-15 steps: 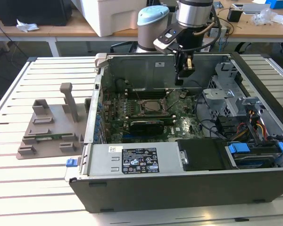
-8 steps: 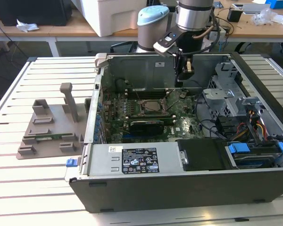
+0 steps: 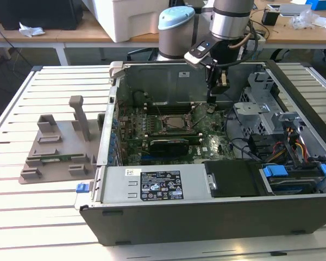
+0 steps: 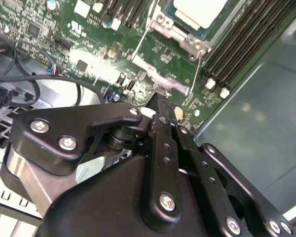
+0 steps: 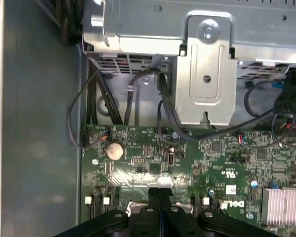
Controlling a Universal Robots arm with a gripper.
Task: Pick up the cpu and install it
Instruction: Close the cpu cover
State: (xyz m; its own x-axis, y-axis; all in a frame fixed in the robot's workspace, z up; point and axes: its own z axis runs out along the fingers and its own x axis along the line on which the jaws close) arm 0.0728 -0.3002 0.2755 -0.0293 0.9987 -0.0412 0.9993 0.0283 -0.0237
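Observation:
The cpu (image 4: 200,10) shows its pale silver top inside the metal-framed socket (image 4: 180,32) on the green motherboard. In the exterior view the socket (image 3: 171,124) lies mid-board inside the open computer case (image 3: 206,217). My gripper (image 3: 212,104) reaches down into the case, just to the exterior view's right of the socket and low over the board. Its black fingers (image 5: 153,197) are pressed together, and the gripper (image 4: 159,106) is shut with nothing visible between them. A thin wire socket lever (image 4: 140,44) runs close to the fingertips; I cannot tell whether they touch.
A grey plastic holder tray (image 3: 57,155) stands on the white slatted table (image 3: 43,217) at the exterior view's left. A metal drive cage (image 5: 207,74), black cables (image 5: 96,98), a coin battery (image 5: 115,150) and a heat sink (image 5: 283,205) surround the gripper. Memory slots (image 4: 241,39) flank the socket.

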